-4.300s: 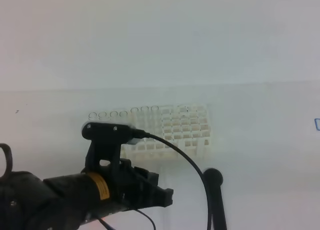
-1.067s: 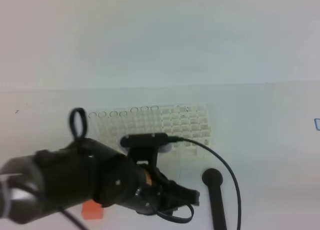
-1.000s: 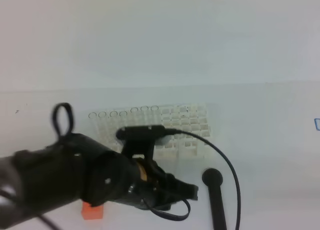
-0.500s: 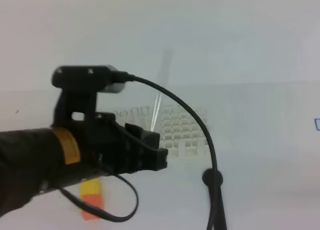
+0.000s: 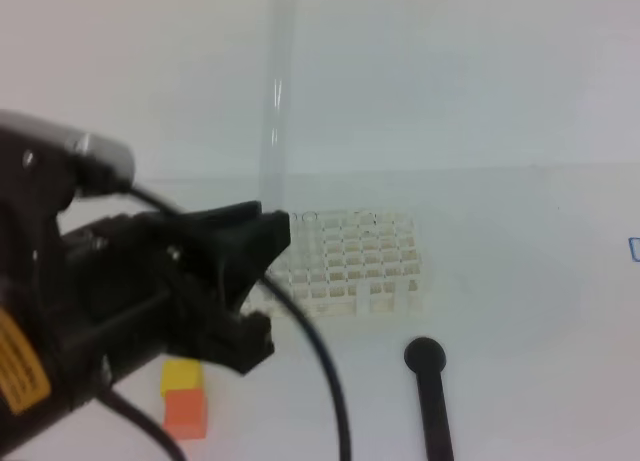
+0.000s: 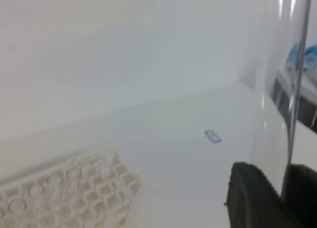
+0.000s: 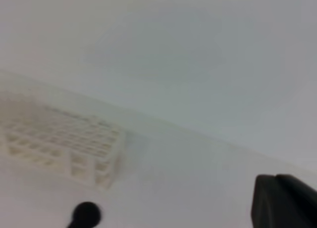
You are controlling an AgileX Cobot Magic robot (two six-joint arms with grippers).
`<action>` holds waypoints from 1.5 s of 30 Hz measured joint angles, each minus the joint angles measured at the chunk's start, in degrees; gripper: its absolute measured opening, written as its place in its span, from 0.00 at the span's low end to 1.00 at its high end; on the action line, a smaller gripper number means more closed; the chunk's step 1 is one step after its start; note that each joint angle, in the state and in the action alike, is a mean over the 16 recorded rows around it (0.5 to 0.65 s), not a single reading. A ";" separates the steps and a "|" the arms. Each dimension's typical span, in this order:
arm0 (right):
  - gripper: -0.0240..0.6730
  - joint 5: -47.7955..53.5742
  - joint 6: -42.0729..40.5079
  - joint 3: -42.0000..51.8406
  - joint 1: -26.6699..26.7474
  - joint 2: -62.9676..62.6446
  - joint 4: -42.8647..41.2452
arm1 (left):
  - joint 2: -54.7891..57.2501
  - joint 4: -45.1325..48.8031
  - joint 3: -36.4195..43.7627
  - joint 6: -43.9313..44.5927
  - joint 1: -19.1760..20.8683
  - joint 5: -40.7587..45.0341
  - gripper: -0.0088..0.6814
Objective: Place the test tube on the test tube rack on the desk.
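The clear glass test tube point(image 5: 276, 101) stands nearly upright, its lower end pinched in my left gripper point(image 5: 272, 226), which is shut on it and raised close to the high camera. In the left wrist view the test tube point(image 6: 276, 89) rises between the two black fingers point(image 6: 247, 198). The white lattice test tube rack point(image 5: 352, 263) sits on the desk point(image 5: 520, 281) just right of and below that gripper, and it shows too as the rack point(image 6: 64, 193) and the rack point(image 7: 64, 141). My right gripper point(image 7: 283, 201) is shut on nothing, low at the right of its own view.
A yellow-and-orange block point(image 5: 183, 395) lies on the desk in front of the rack, partly behind the left arm. A black round-headed rod point(image 5: 426, 359) stands near the rack's front right corner. A small blue mark point(image 5: 634, 247) is at the far right edge.
My left arm has lifted toward the high camera with the test tube, which now stands taller and more upright. The block shows more fully. The right gripper stays put.
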 joint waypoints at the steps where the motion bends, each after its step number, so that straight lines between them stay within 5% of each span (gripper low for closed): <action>1: 0.03 1.29 -3.35 -1.30 0.00 1.40 3.19 | -0.48 0.24 1.73 0.10 0.00 -3.00 0.01; 9: 0.03 10.32 -28.04 -8.30 0.83 13.30 27.55 | -2.55 -0.74 16.06 1.27 0.00 -25.88 0.01; 15: 0.03 12.95 -38.52 -9.79 4.91 20.95 37.73 | -2.59 -3.09 22.85 3.14 0.00 -36.01 0.01; 34: 0.03 -10.15 -42.47 -16.29 39.88 45.03 39.34 | -2.52 -7.58 25.32 9.22 0.00 -38.22 0.01; 45: 0.24 -19.23 -45.14 -26.16 46.28 51.18 51.01 | 0.94 -7.78 25.98 13.03 0.00 -43.14 0.01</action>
